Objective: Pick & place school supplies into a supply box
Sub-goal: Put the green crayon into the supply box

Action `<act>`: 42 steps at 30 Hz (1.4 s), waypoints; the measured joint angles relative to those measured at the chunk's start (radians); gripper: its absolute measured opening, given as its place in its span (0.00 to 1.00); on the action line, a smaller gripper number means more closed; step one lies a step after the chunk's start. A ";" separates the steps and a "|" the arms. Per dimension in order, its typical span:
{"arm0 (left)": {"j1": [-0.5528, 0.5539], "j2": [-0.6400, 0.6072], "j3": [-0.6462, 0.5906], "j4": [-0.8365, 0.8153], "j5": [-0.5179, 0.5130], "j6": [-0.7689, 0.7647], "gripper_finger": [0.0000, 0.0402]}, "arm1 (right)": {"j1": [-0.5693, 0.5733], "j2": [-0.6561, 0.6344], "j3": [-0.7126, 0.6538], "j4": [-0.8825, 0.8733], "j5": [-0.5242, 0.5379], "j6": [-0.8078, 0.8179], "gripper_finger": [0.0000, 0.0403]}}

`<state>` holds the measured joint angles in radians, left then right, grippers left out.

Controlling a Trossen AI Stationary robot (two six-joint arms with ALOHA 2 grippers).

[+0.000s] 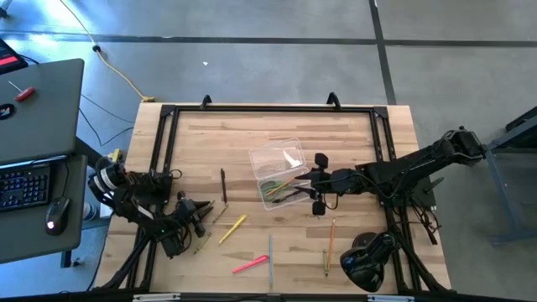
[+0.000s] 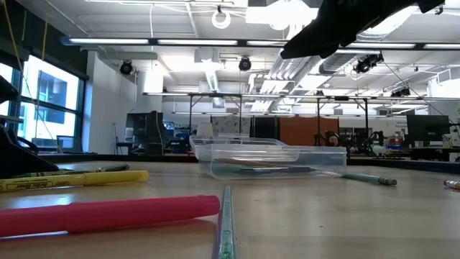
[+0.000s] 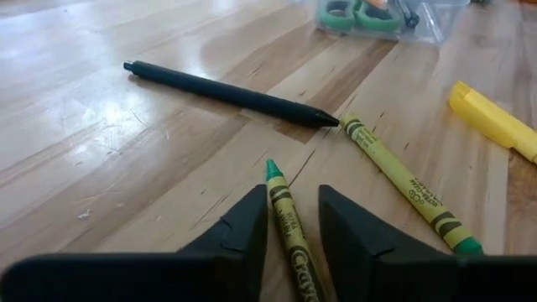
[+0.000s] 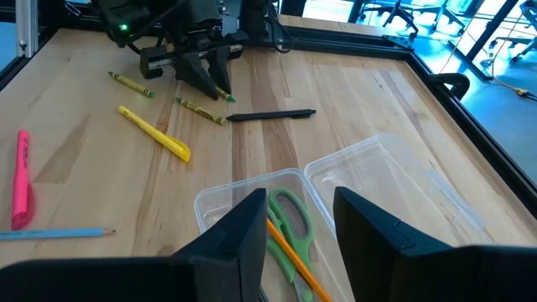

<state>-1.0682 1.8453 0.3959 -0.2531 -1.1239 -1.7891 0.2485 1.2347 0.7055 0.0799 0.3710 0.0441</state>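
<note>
Clear plastic made up the small rectangular supply box (image 4: pixel 220 204), which sat near the middle of the wooden table (image 1: pixel 352 143). One empty clear tray (image 4: pixel 394 180) touched its side. Inside the box we counted three things: one pair of green-handled scissors (image 4: pixel 289 220), one orange pencil (image 4: pixel 295 260) and one dark pen-like item. The right gripper (image 4: pixel 298 226) hung just above the box, its jaws part open and holding nothing.

Loose on the table we counted three yellow-wrapped, green-tipped crayons. One crayon (image 3: pixel 285 210) lay between the fingers of the left gripper (image 1: pixel 197 220), low at the table's left front. Its jaws stood narrow and astride it, with a sliver of gap on one side. A second crayon (image 3: pixel 407 184) lay just beside it, and the third crayon (image 4: pixel 130 84) lay farther out.

We also counted one thin black pen (image 3: pixel 226 92), whose tip nearly touched the second crayon. There were also one yellow highlighter (image 1: pixel 232 229), one pink highlighter (image 1: pixel 250 265), one light blue pencil (image 1: pixel 270 256) and one more orange pencil (image 1: pixel 332 235). A short green stick (image 1: pixel 325 262) lay just beside that pencil. One bulky black object (image 1: pixel 369 260) sat at the right front corner, near the orange pencil on the table.
</note>
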 joint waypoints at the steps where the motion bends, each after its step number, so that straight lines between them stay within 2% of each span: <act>1: 0.000 0.011 -0.001 0.006 -0.009 -0.003 0.28 | 0.000 0.000 0.000 0.000 0.000 0.000 0.29; 6: 0.000 0.039 -0.002 0.052 -0.056 0.001 0.08 | 0.000 0.000 0.000 0.000 0.000 0.000 0.29; 8: 0.002 0.040 0.003 0.053 -0.077 0.001 0.09 | 0.000 0.000 0.000 0.000 0.000 0.000 0.29; 13: 0.031 0.016 0.037 0.055 -0.227 -0.038 0.09 | 0.000 0.000 0.000 0.000 -0.001 0.000 0.29; 16: 0.084 -0.039 0.061 0.047 -0.251 -0.014 0.09 | 0.000 0.000 0.000 0.006 -0.001 0.000 0.29; 20: 0.152 -0.141 0.115 0.045 -0.238 0.134 0.09 | 0.000 0.000 0.000 0.007 0.000 0.000 0.29; 24: 0.243 -0.255 0.199 0.047 -0.087 0.398 0.09 | 0.000 0.000 0.000 0.007 0.000 0.000 0.29; 30: 0.425 -0.331 0.364 0.186 0.139 1.040 0.09 | 0.000 0.000 0.000 0.007 0.000 0.000 0.29; 33: 0.534 -0.330 0.429 0.274 0.263 1.281 0.09 | 0.000 0.000 0.000 0.007 0.000 0.020 0.29; 38: 0.717 -0.271 0.473 0.420 0.490 1.424 0.10 | 0.000 0.000 0.000 -0.005 0.023 0.087 0.29; 42: 0.820 -0.182 0.476 0.597 0.602 1.446 0.10 | 0.001 0.000 0.000 -0.064 0.098 0.090 0.29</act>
<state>-0.2487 1.6635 0.8720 0.3436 -0.5223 -0.3429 0.2493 1.2350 0.7052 0.0164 0.4690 0.1344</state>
